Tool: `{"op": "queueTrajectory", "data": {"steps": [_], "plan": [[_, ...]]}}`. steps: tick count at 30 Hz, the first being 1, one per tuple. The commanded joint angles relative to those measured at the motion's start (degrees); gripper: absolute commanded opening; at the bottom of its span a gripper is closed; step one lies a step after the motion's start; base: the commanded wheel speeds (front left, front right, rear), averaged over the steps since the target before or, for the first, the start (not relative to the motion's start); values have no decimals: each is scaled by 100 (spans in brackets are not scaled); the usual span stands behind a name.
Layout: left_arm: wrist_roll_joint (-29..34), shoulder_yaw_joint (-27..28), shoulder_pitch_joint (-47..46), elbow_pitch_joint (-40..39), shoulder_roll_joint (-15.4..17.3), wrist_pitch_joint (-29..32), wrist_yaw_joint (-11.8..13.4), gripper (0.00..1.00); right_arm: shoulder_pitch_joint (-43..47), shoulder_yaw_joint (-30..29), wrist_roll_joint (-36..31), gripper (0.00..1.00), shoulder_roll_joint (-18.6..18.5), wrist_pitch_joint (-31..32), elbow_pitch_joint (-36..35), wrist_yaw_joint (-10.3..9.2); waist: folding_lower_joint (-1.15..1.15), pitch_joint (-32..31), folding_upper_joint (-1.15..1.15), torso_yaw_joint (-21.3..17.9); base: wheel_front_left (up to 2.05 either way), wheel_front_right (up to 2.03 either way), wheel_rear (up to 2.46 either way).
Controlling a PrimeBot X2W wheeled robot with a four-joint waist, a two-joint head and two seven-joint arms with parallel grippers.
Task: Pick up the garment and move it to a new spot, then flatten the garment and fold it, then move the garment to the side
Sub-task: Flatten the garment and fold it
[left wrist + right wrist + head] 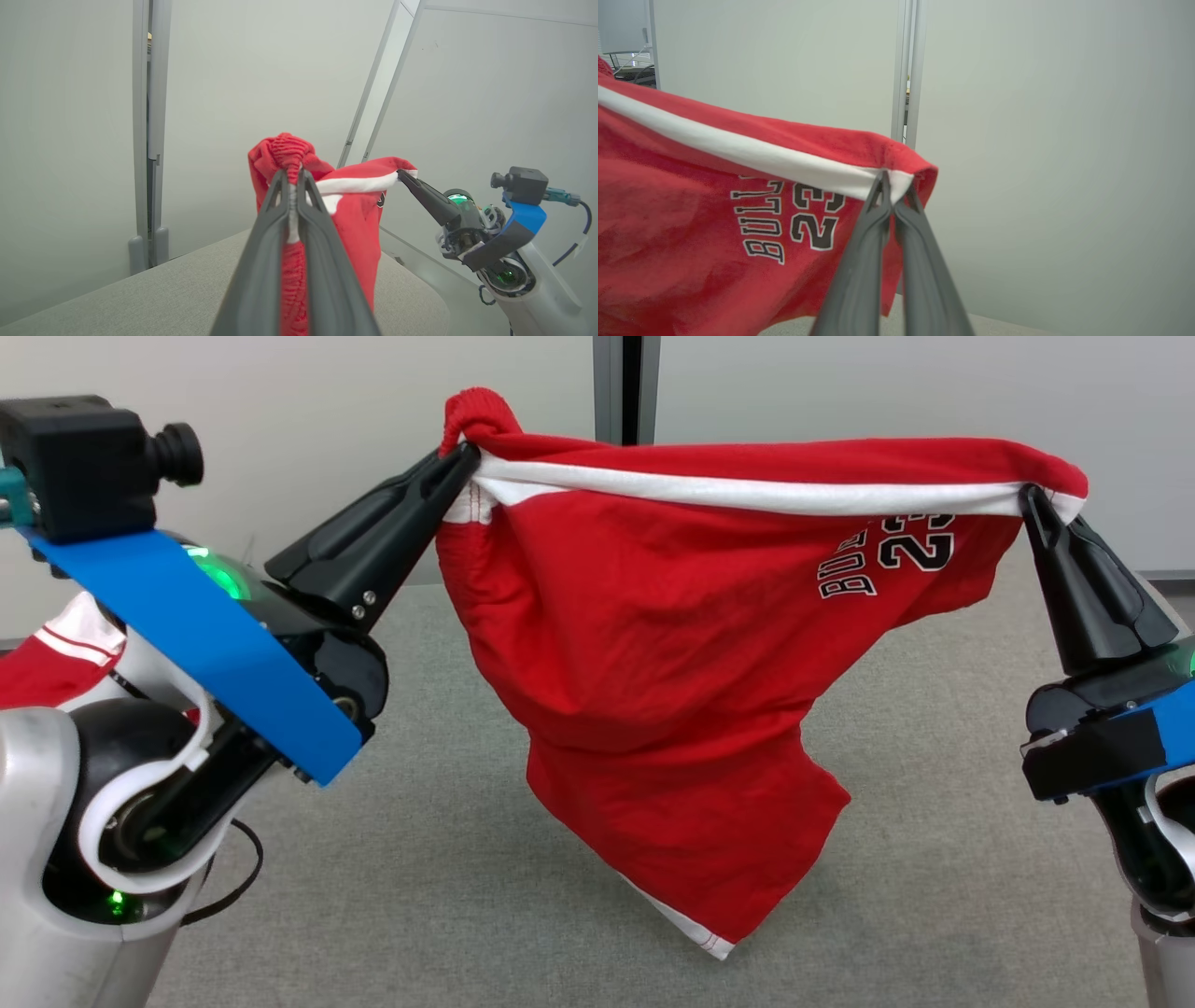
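Both clamped shut, your left gripper [464, 455] and right gripper [1031, 497] pinch the garment [653, 663] by its white-striped edge (pulled taut) so it hangs spread, likely for flattening.

Between left tool [467, 455], right tool [1030, 495]: garment [672, 709] hanging.

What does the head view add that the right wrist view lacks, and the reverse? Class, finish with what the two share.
Head view: the whole red garment stretched between the left gripper, shut on a ribbed corner, and the right gripper; its white-trimmed lower corner hangs toward the grey surface.
Right wrist view: a close look at the right fingertips pinching the end of the white band.
Shared: the garment, the band, the "23" lettering, the right gripper's grip.
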Motion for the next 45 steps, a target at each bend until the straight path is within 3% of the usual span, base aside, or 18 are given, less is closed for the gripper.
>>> {"op": "queueTrajectory", "data": {"steps": [1,6,12,19,23,28,36,45], "plan": [[-55,81,-115,-14,34,49,63,0,-23,-42,-62,0,26,44,-16,-1,1,69,0,0,0,0,0],[-214,255,-180,190,-14,75,242,0,-213,-29,-175,0,115,41,238,-2,1,438,0,-40,0,0,0],[-45,336,-677,837,-167,-102,321,0,-1160,123,-212,0,237,-171,1161,-6,1,1032,0,-134,0,0,0],[520,456,-2177,2055,-804,-950,356,0,-3089,200,-707,0,462,-931,2637,-7,1,1514,0,-229,0,0,0],[705,362,-2544,2606,-1125,-1380,189,0,-3549,77,-1115,0,733,-1565,3243,-6,1,1684,0,-215,0,0,0],[838,107,-1980,3018,-1080,-1597,-83,0,-3082,408,-1260,0,895,-1935,3947,-3,1,1830,0,-170,0,0,0],[818,-107,-233,3266,-1022,-2172,-341,0,-1851,786,-1016,0,1013,-2411,4709,-3,1,1841,0,-70,0,0,0],[1228,-586,1163,3160,-1034,-2830,-460,0,-644,877,-758,0,1109,-2658,4637,-2,1,1406,0,28,0,0,0]]}}
